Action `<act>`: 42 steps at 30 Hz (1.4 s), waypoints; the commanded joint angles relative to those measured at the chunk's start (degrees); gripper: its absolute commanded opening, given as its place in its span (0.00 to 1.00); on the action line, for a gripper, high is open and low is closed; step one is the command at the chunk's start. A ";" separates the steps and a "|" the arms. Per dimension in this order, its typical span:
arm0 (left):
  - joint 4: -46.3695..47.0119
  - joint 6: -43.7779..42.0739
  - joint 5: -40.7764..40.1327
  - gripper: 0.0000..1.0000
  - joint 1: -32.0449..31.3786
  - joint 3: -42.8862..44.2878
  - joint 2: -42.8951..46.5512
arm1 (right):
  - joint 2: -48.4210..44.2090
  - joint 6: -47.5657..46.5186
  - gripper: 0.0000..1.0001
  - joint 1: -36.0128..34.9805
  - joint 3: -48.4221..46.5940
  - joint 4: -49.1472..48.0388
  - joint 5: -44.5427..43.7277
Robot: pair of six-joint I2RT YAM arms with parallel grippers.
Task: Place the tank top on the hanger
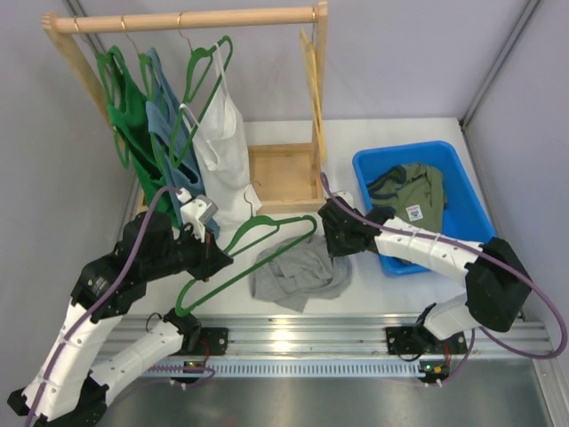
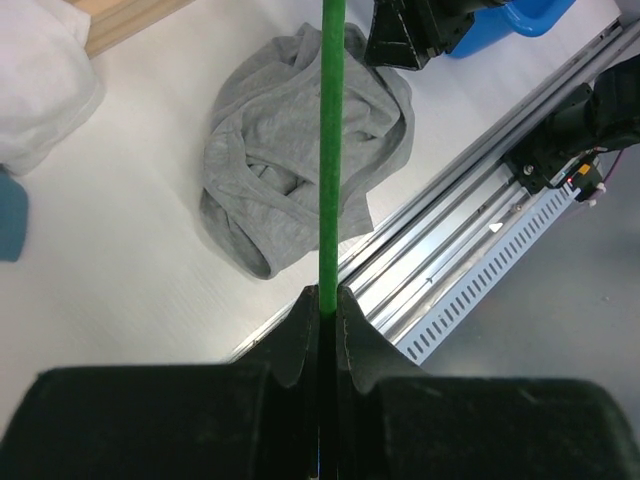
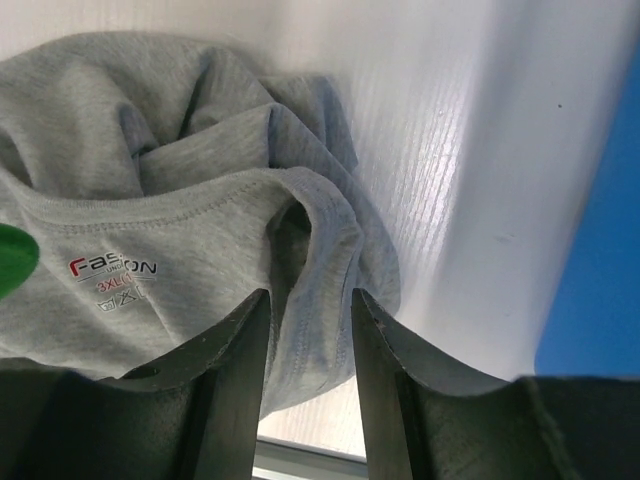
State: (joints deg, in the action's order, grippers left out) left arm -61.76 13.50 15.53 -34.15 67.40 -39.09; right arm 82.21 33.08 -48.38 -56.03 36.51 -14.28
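The left pincer [image 1: 210, 258] [image 2: 328, 302] is seen clamped on one bar of the bright green hanger [image 1: 258, 233] [image 2: 330, 150], which is held tilted above the desk [image 1: 391, 132], its hook pointing toward the rack and its far end reaching toward the right arm. The right pincer [image 1: 332, 243] [image 3: 310, 325] is shown with its fingers apart, lowered over the right edge of the light grey tank top [image 1: 298, 271] [image 2: 290, 170] [image 3: 180, 230]; whether the fabric is touched cannot be told. The tank top is left crumpled in a heap on the desk between the two arms, near the front edge, with a printed size label [image 3: 112, 272] turned upward.

To the right, an olive-green garment [image 1: 413, 191] is held in a blue bin [image 1: 404, 153]. At the far left, a wooden rack [image 1: 178, 20] is hung with a green top [image 1: 129, 116], a blue top [image 1: 164, 116] and a white tank top [image 1: 222, 151] on green hangers, and a yellow hanger [image 1: 311, 71] is seen at its right post.
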 commanded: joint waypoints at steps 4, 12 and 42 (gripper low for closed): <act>-2.49 -1.10 -1.73 0.00 0.14 3.27 0.86 | 1.89 1.28 0.35 -0.75 -2.42 -2.41 -2.06; -1.44 -0.49 6.44 0.00 0.14 0.38 0.16 | 0.32 1.64 0.00 -0.75 -3.73 0.92 -4.79; 17.72 3.99 13.39 0.00 0.05 -11.93 -3.97 | -8.48 -0.21 0.00 -4.53 -16.12 13.06 -7.87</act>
State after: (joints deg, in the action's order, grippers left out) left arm -51.31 16.08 26.48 -34.15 56.49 -42.96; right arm 75.68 34.09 -52.03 -68.20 48.60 -20.80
